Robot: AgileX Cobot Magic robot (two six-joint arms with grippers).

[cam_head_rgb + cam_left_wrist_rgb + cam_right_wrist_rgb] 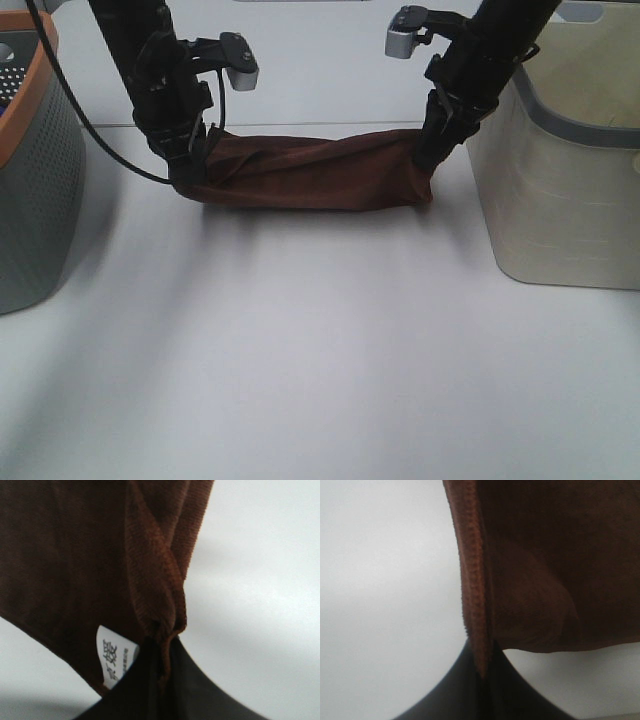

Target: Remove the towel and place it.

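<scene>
- White bench (320, 360) is filling the view; a grey perforated basket (40, 180) is sitting at its left edge and a beige bin (560, 190) at its right.
- Towel (310, 172), reddish-brown, is hanging bunched between basket and bin, strung low over the bench.
- Left hand (190, 165) is pinching one end, closed tight on the hem; a white label (116, 657) is showing beside the grip.
- Right hand (432, 152) is clamping the other end, closed on the hem, just beside the beige bin.

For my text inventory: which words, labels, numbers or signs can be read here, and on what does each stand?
White tag on the towel: large printed characters, perhaps Chinese, too blurred to quote; the small print beside them is unreadable too.
No other text shows in any view.
</scene>
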